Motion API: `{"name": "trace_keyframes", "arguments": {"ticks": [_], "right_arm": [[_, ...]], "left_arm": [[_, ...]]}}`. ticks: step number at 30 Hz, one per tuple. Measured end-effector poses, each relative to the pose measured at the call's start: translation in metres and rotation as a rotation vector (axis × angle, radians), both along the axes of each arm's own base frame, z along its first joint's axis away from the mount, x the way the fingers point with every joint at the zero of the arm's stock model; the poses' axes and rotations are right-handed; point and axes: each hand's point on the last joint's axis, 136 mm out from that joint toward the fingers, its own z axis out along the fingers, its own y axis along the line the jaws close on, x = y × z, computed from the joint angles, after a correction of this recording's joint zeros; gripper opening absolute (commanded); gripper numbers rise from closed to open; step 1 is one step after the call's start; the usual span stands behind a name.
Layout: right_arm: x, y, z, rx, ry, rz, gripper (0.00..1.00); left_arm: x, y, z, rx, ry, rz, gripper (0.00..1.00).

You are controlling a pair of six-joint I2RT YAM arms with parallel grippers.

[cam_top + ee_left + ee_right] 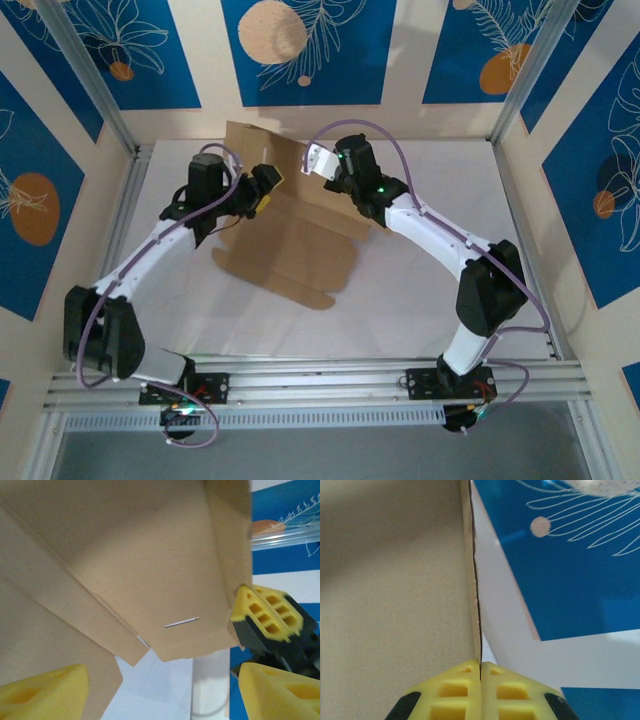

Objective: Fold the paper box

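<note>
Paper box (290, 250) is laid far-centre on the surface (420, 290), far panel raised. Panel edge is pinched by the right claw (481, 669); left claw (268, 188) is spread, nothing held. Risk: the panel may be lost from that thin pinch and flop back.

The left arm (150, 255) and right arm (430, 225) have white link shells between bulky black joint housings, each trailed by a looping lilac cable (88, 320). Black bases (190, 388) at 7 and 5 o'clock show red specks. The left tool (265, 185) and right tool (320, 160) carry yellow fingers (455, 692) with rectangular pockets.
</note>
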Motion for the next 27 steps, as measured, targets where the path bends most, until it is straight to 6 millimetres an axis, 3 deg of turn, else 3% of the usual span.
{"name": "trace_keyframes", "arguments": {"ticks": [6, 14, 18, 27], "right_arm": [[0.0, 0.013, 0.013, -0.009, -0.072, 0.016, 0.0], [0.0, 0.017, 0.014, -0.011, -0.083, 0.026, 0.0], [0.0, 0.018, 0.015, -0.008, -0.086, 0.026, 0.0], [0.0, 0.02, 0.013, 0.001, -0.098, 0.03, 0.0]], "left_arm": [[0.028, -0.016, 0.005, -0.122, -0.005, 0.037, 0.71], [0.05, -0.021, 0.057, -0.243, -0.143, 0.061, 0.71], [0.061, -0.024, 0.069, -0.259, -0.168, 0.063, 0.71], [0.084, -0.029, 0.031, -0.23, -0.084, 0.093, 0.69]]}}
